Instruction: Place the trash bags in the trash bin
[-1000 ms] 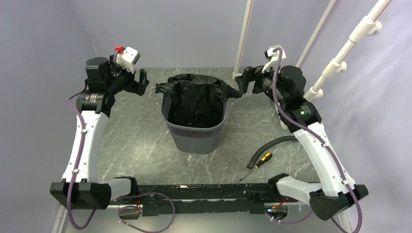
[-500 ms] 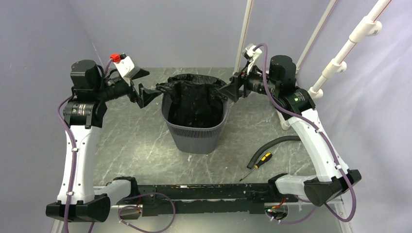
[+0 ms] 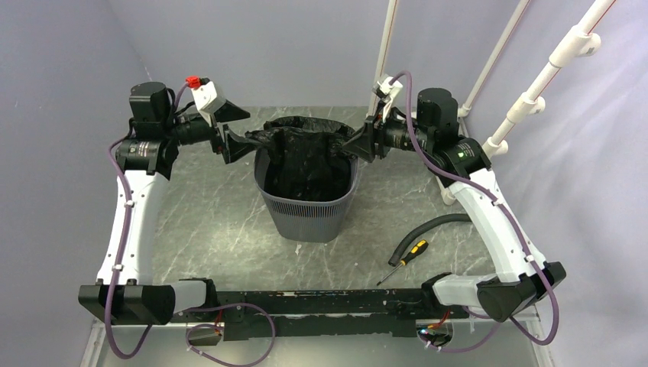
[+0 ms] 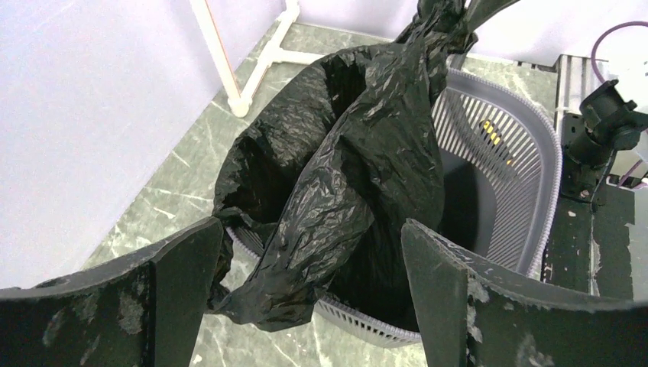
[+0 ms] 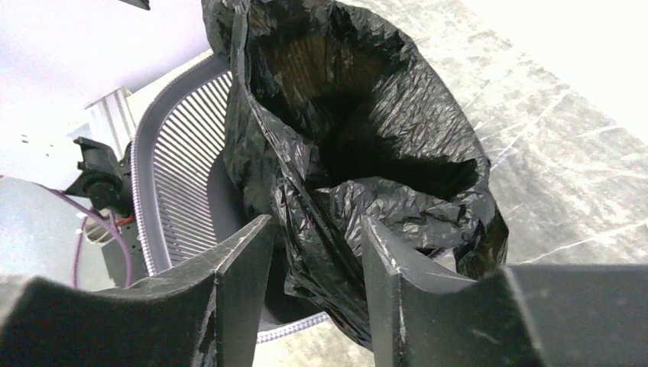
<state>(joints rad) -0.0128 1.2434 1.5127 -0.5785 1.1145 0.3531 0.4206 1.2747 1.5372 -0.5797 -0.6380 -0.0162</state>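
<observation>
The black trash bag [image 3: 306, 157] lies draped in and over the grey mesh trash bin [image 3: 306, 218] in the middle of the table. One flap hangs over the left rim and another over the right. My left gripper [image 3: 240, 134] is at the left flap, wide open. In the left wrist view the hanging bag [image 4: 359, 176] sits between the spread jaws [image 4: 309, 287] untouched, above the bin rim [image 4: 497, 153]. My right gripper [image 3: 354, 144] is at the right flap. Its jaws [image 5: 313, 279] stand narrowed around a bag fold [image 5: 382, 145], with a gap still on the left side.
A yellow-and-black screwdriver [image 3: 407, 257] and a black hose [image 3: 435, 224] lie on the marble table to the right of the bin. White pipes [image 3: 535, 92] rise at the back right. Walls close in behind and on both sides.
Both arms have swung in from the sides to the bin's rim. The right jaws have narrowed around the bag's right flap. The left jaws have stayed wide.
</observation>
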